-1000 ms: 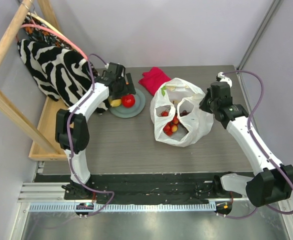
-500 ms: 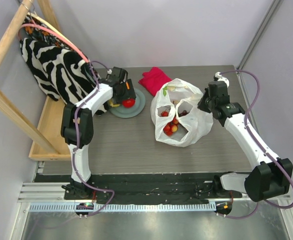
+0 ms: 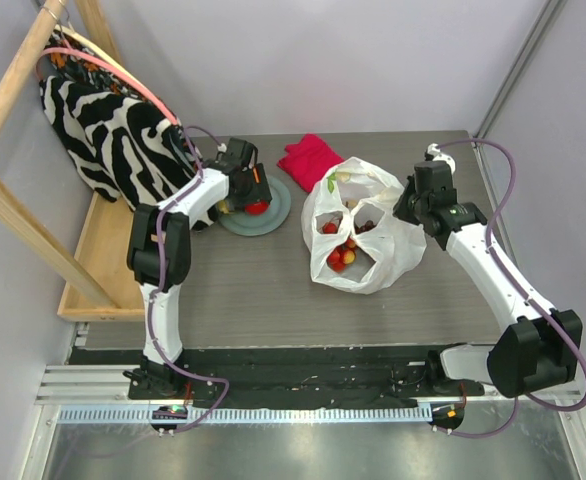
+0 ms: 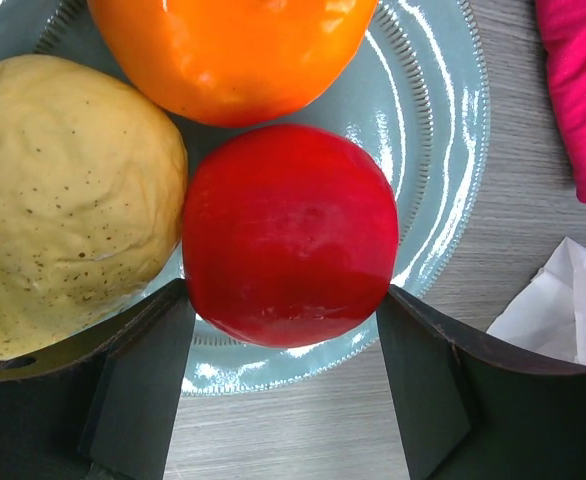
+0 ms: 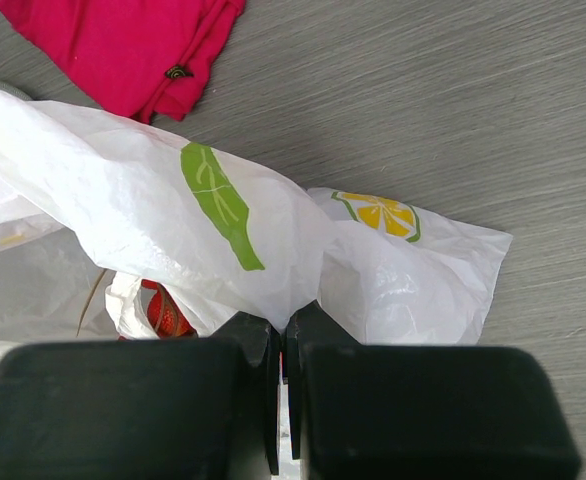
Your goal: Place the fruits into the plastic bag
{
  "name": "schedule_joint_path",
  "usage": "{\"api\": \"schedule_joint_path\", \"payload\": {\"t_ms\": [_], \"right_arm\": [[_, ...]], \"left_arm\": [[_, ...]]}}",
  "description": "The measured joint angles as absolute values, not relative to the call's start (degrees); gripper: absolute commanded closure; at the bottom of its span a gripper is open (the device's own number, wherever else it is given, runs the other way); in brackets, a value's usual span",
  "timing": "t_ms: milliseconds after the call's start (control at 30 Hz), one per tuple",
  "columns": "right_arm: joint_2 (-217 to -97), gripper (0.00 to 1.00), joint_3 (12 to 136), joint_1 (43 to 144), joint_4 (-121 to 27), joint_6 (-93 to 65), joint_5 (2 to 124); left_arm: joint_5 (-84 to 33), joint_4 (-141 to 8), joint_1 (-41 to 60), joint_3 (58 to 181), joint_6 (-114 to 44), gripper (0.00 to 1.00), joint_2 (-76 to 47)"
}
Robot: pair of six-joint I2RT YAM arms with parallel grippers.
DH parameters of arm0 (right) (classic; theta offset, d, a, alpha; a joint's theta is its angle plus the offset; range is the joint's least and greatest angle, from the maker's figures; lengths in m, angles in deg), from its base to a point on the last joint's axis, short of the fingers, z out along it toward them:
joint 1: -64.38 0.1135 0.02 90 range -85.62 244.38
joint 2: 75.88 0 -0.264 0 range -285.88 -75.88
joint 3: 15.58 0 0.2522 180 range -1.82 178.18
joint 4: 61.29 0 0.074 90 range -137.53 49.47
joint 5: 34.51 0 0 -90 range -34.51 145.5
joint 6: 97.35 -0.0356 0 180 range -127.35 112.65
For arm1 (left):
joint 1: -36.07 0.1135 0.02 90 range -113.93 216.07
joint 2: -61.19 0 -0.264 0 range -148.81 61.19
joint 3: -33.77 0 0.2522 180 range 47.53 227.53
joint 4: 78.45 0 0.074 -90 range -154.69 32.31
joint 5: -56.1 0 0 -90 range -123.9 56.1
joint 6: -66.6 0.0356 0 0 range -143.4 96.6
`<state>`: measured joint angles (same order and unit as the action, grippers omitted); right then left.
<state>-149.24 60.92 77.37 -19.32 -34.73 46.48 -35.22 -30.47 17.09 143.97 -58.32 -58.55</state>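
Note:
A red apple, a yellow fruit and an orange lie on the grey-green plate. My left gripper is open, its fingers down on either side of the apple; from above it sits over the plate. The white plastic bag with lemon print lies mid-table, its mouth open, small red-yellow fruits inside. My right gripper is shut on the bag's right edge and holds it up; it also shows in the top view.
A crimson cloth lies behind the bag, right of the plate. A zebra-striped garment hangs on a wooden frame at the far left. Grey walls close in the back and right.
My left gripper has lowered over the plate and now straddles the red apple. My right gripper has shifted slightly while holding the bag's edge.

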Motion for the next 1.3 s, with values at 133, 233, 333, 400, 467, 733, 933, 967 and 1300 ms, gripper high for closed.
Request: {"api": "schedule_joint_path", "payload": {"t_ms": [133,233,333,400,467,733,933,967,1300], "right_arm": [[-149.7,0.99,61.1,77.4,-19.4,-34.7,46.7],[-149.8,0.99,61.2,77.4,-19.4,-34.7,46.7],[-149.9,0.99,61.4,77.4,-19.5,-34.7,46.9],[-149.9,0.99,61.4,77.4,-19.5,-34.7,46.9],[-149.9,0.99,61.4,77.4,-19.5,-34.7,46.9],[-150.3,0.99,61.4,77.4,-19.7,-34.7,47.1],[-150.3,0.99,61.5,77.4,-19.7,-34.7,47.0],[-150.3,0.99,61.5,77.4,-19.7,-34.7,47.1],[-148.2,0.99,61.5,77.4,-19.4,-34.4,46.9]], "left_arm": [[-35.2,-31.1,17.1,144.2,-57.6,0.27,-59.0],[-35.2,-31.5,17.1,144.4,-57.3,0.32,-59.2],[-35.1,-31.8,17.1,144.8,-56.9,0.39,-59.6],[-34.8,-32.2,17.1,144.9,-56.4,0.43,-59.8],[-34.3,-32.4,17.1,144.9,-56.0,0.50,-59.8],[-30.6,-34.1,17.1,144.1,-55.7,0.69,-59.6],[-28.2,-36.3,17.1,138.0,-55.0,0.71,-55.0],[-28.0,-36.4,17.1,137.0,-54.9,0.71,-53.8],[-24.1,-41.4,15.8,130.5,-54.8,0.72,-44.1]]}}
